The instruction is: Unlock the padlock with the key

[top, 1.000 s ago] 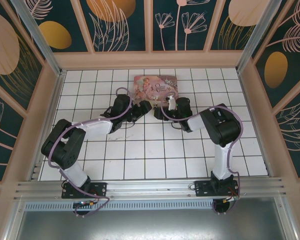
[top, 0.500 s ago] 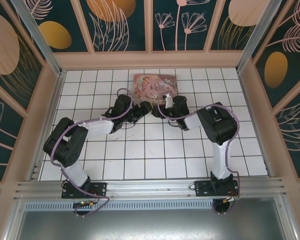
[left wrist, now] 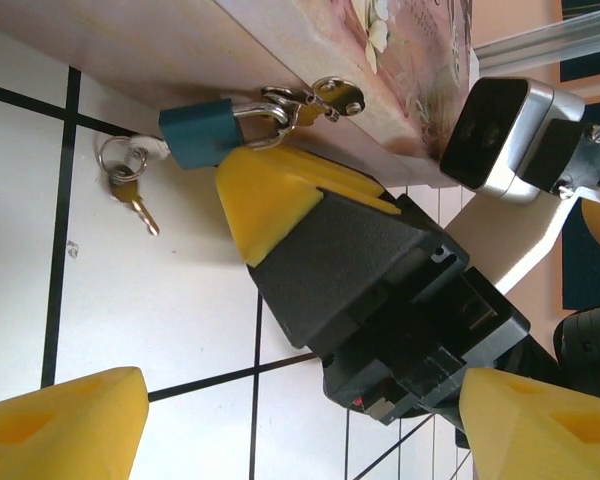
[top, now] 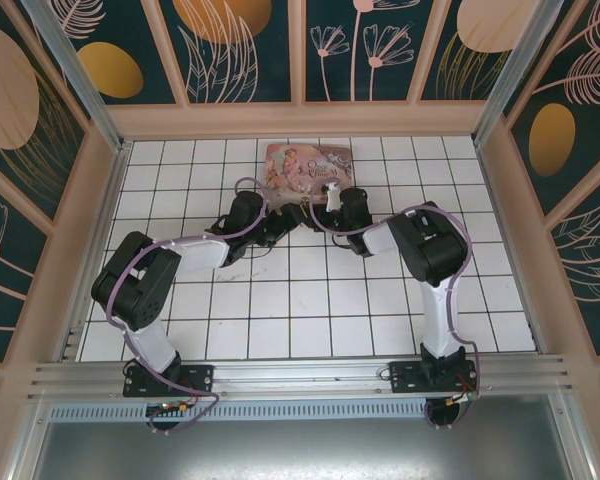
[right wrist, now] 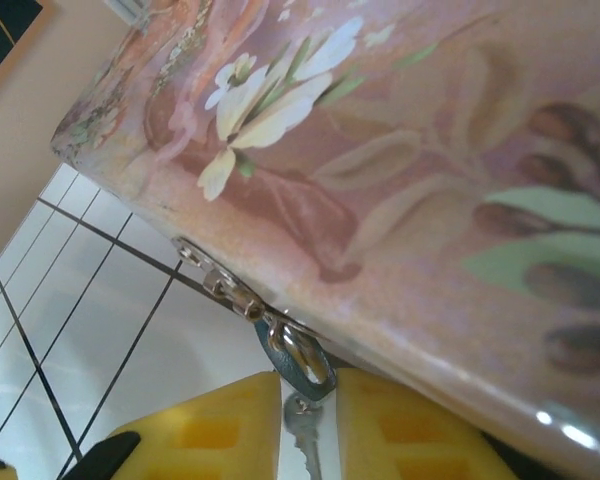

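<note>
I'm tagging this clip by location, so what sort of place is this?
Probably a robot test cell rather than a home: left arm and right arm bolted to an aluminium rail, a white gridded tabletop, printed floral wall panels around it.

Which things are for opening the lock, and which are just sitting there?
For the job: padlock; key, sticking out of its underside; right pincer, tips by the padlock.
Just there: pink tin box, whose clasp the padlock hangs on; white tiled table; left pincer, open.

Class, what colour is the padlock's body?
The padlock is teal blue; left wrist view shows it best.
</note>
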Robot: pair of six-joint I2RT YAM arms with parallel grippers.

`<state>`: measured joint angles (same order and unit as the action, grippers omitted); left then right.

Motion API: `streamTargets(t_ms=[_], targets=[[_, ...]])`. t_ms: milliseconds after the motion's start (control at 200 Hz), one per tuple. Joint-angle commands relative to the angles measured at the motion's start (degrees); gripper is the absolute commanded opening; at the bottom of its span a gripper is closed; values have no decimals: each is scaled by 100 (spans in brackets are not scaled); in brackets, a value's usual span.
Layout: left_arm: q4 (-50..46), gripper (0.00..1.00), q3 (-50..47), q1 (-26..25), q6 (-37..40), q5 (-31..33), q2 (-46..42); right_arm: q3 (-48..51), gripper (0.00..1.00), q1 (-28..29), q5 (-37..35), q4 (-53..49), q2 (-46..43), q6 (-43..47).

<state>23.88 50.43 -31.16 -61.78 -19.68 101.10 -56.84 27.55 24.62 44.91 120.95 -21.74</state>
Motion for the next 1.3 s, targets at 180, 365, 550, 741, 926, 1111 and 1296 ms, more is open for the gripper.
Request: streamTargets(t_ms=[180, 365, 550, 741, 926, 1111, 1296], targets=[[152, 82, -221, 92, -37, -5, -98, -47, 0, 40, -127, 126, 154, -338], [-149, 83, -160, 127, 299, 156, -182, 423, 0, 31, -75, 412, -179, -472], [-641, 91, 220, 130, 1250, 287, -146, 999, 15, -23, -74, 413, -741, -537], [-1209, 92, 819, 134, 2405, 609, 162, 1073, 34, -138, -2, -71, -1364, -597], [-1201, 87, 850, 133, 3318, 1118, 292, 394, 45, -317, -126, -1260, -1780, -443], [-722, 78, 822, 131, 3932, 1059, 594, -1510, 55, -497, -414, -2980, -1105, -66], [-365, 75, 1082, 128, 4166, 928, 968, -3279, 55, -653, -694, -3820, 77, 20]])
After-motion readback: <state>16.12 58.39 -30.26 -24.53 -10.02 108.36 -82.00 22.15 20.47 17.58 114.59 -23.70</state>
